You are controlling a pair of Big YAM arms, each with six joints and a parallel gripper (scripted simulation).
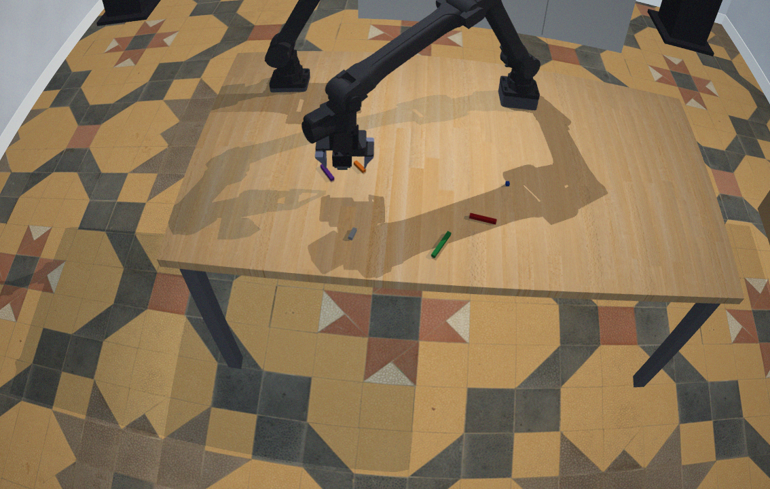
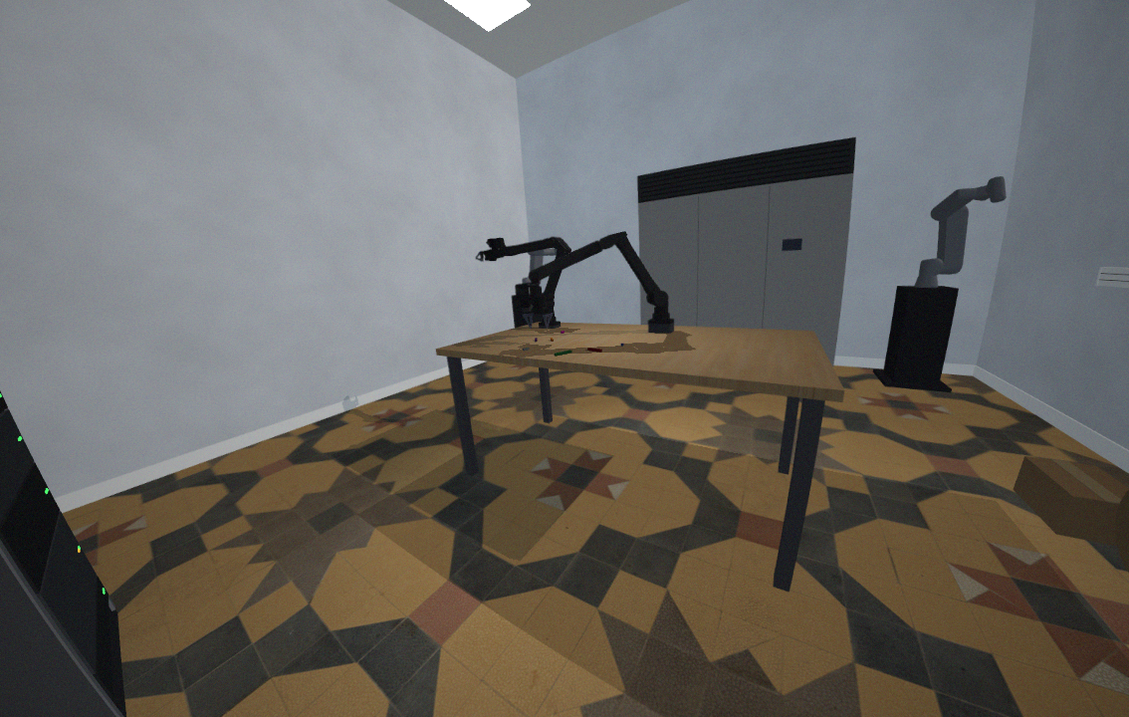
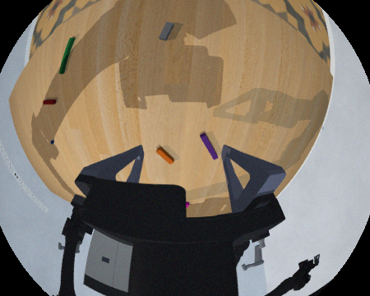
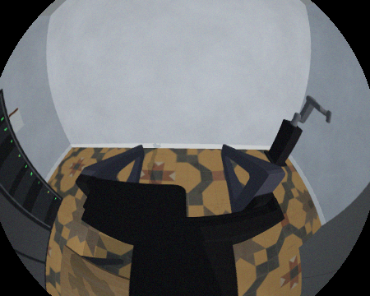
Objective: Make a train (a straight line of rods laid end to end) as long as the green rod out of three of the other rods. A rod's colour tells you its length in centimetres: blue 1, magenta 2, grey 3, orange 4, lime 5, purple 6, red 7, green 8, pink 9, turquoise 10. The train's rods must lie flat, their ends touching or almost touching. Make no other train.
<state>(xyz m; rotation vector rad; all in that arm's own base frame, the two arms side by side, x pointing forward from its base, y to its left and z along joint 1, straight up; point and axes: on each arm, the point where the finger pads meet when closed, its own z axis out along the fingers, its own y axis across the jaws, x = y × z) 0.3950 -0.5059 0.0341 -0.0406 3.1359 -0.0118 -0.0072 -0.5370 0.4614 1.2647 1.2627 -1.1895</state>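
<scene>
Green rod [image 1: 441, 244] [image 2: 563, 353] [image 3: 67, 55] lies flat on the wooden table [image 1: 618, 182] [image 2: 747, 357] [image 3: 275, 70] [image 4: 90, 275], near the front edge in your top view, slanting, with no other rod touching it. Your left arm [image 1: 412, 51] [image 2: 586, 254] [image 3: 70, 255] reaches across the table, while your right arm [image 1: 299, 27] [image 2: 533, 247] [image 3: 296, 280] is raised, its wrist view facing wall and floor. Your left gripper [image 1: 345, 163] [image 2: 538, 323] [image 3: 182, 149] hangs fingers-down, spread wide and holding nothing, above the area of the purple and orange rods. Your right gripper [image 2: 481, 256] [image 3: 313, 256] [image 4: 182, 149] is also wide and holds nothing.

Next in length, you have the red rod [image 1: 483, 218] [image 2: 594, 350] [image 3: 49, 102], near the green one and angled differently. The purple rod [image 1: 326, 172] [image 2: 536, 340] [image 3: 209, 145] sits near the orange rod [image 1: 360, 166] [image 2: 551, 340] [image 3: 165, 155], with a gap between. You'll find the grey rod [image 1: 352, 233] [image 2: 525, 348] [image 3: 166, 31] apart, towards the front edge. The magenta rod [image 2: 562, 333] [image 3: 187, 204] is partly hidden by the left gripper's body in its wrist view. The smallest, the blue rod [image 1: 507, 183] [image 2: 622, 345] [image 3: 52, 141], lies beyond the red one, towards the arm bases. You have no train laid.
</scene>
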